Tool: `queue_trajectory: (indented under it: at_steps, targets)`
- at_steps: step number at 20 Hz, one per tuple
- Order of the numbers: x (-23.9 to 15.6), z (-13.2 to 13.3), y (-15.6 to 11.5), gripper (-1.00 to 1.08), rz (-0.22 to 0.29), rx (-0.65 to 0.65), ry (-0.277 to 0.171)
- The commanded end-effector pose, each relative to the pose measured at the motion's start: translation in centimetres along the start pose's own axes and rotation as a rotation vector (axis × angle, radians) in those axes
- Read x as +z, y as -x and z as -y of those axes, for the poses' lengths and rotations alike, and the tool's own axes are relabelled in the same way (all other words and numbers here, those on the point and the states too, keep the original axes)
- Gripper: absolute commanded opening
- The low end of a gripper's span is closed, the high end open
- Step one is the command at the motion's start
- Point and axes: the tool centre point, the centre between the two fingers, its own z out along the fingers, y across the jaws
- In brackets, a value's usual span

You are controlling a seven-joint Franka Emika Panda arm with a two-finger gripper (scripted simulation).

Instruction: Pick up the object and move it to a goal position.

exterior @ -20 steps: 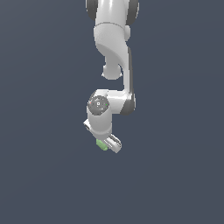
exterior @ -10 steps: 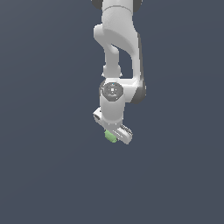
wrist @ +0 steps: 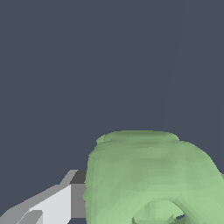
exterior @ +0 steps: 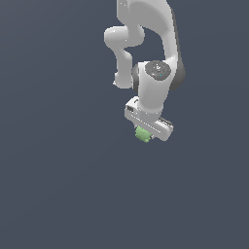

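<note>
wrist view alone shows gripper [exterior: 146, 132] finger [wrist: 52, 205] touching object [wrist: 151, 177].

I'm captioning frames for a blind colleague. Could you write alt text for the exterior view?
A white robot arm reaches down from the top of the picture, its claw closed on a small light-green lumpy block. Behind them is only a plain dark blue-grey background.

bench [exterior: 58, 185]: i see one plain dark slate-blue surface filling both views | finish: flat, unmarked, no visible edge | on it: i can't pick out anything resting
</note>
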Motion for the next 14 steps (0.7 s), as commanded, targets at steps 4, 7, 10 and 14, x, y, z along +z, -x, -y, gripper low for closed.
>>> queue_trajectory:
  at_steps: [4, 7, 10, 14]
  targets:
    - [-3.7, 1.9, 4.9, -1.0, -0.001, 0.0, 0.001]
    - [-5.3, 2.8, 7.1, -1.0, -0.002, 0.001, 0.001]
    - [-6.7, 3.7, 8.9, -1.0, -0.002, 0.001, 0.001]
    - [-7.9, 4.4, 10.4, -1.0, -0.002, 0.001, 0.001]
